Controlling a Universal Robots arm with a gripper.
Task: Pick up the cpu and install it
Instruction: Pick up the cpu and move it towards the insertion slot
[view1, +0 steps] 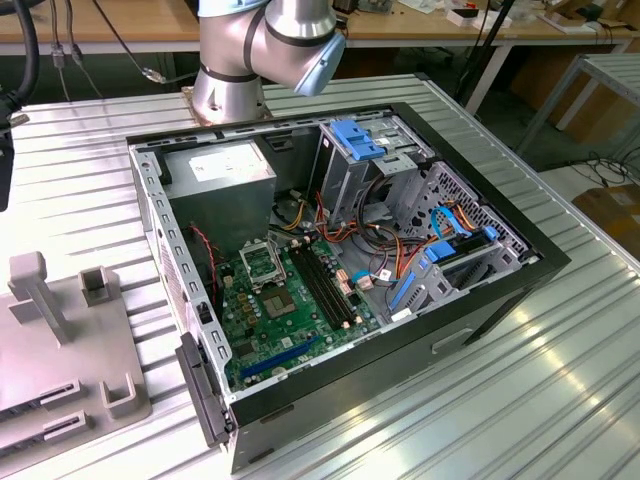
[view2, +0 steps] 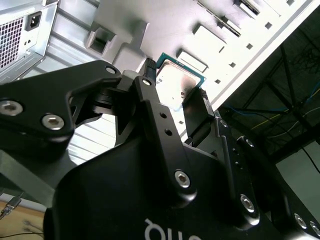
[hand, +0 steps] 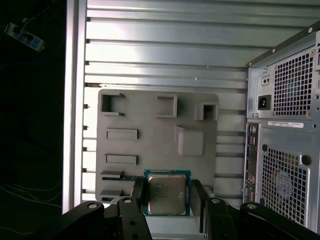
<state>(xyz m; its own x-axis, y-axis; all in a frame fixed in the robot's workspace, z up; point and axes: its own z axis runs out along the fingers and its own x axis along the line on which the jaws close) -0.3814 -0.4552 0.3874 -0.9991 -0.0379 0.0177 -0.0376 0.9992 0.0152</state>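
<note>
Over the grey fixture (hand: 150, 115), the gripper (hand: 169, 191) clamps the cpu (hand: 166, 194), partly hidden behind its fingers (hand: 139, 197).

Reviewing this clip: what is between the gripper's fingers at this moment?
The cpu, gripped at two opposite edges by the fingers. Both wrist views show this, with the grey tray behind it.

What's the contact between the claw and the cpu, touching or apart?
Touching. In the second wrist view the claw has its two fingertips pressed against opposite edges of the cpu, with no gap on either side.
</note>
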